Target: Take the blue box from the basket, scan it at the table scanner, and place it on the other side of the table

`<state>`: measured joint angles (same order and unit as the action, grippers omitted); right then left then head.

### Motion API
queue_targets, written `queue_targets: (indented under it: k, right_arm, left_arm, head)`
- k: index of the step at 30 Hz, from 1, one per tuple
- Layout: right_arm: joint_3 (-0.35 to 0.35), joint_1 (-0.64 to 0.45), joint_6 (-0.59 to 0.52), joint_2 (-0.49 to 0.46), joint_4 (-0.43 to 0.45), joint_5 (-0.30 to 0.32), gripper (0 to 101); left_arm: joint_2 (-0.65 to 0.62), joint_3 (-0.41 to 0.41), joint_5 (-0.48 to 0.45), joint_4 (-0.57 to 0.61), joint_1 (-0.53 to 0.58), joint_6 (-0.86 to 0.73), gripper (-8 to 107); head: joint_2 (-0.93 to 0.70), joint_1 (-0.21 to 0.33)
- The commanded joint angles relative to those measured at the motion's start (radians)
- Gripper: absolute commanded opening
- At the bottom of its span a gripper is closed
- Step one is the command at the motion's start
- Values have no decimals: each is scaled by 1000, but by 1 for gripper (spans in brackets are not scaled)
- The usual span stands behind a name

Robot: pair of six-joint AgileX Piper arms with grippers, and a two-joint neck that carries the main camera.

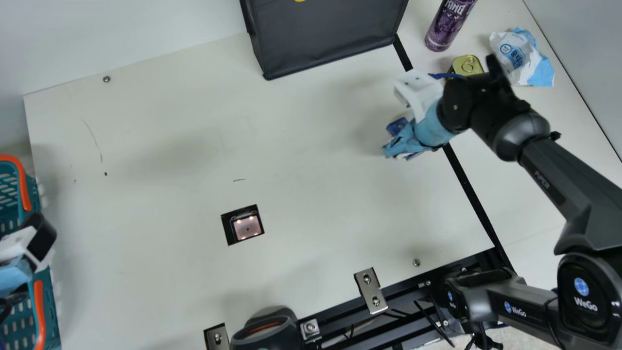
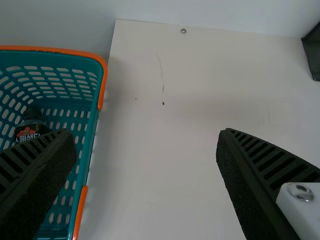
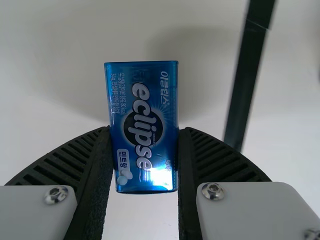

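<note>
My right gripper (image 1: pixel 404 138): 2 fingers pinching the blue box (image 3: pixel 144 125).
Blue box: over the table (image 1: pixel 165 214), near the black strip (image 1: pixel 464 182).
My left gripper (image 1: pixel 34 250): 2 fingers spread wide, by the basket (image 1: pixel 23 187).

My fingers (image 3: pixel 220 157) are ribbed black. The box (image 3: pixel 142 127) is blue, with white lettering over a black oval. Left, the basket (image 2: pixel 102 85) is teal, trimmed orange. Far right, the can (image 1: pixel 446 26) is purple, the tin (image 1: pixel 467 64) gold, the packet (image 1: pixel 522 58) white and blue.
</note>
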<state>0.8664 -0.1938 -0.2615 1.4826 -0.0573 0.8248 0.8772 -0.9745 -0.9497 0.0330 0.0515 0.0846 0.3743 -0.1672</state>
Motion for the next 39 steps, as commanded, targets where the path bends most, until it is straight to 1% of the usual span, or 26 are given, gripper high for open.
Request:
queue_targets:
  k: [1, 11, 21, 29, 39]
  right_arm:
    - [-1, -85, -40, 0, -7, 1, 0]
    - [5, -322, -185, 10, -48, 7, 0]
    - [51, -520, -302, 62, -66, 8, 0]
    - [115, -623, -348, 122, -63, 6, 0]
    - [208, -690, -354, 207, -34, 1, 0]
  left_arm:
    - [0, 0, 0, 0, 0, 0, 90]
    - [0, 0, 0, 0, 0, 0, 90]
    - [0, 0, 0, 0, 0, 0, 90]
    - [0, 0, 0, 0, 0, 0, 90]
    - [0, 0, 0, 0, 0, 0, 90]
  head:
    - [2, 29]
    - [2, 29]
    - [2, 29]
    - [2, 29]
    - [2, 29]
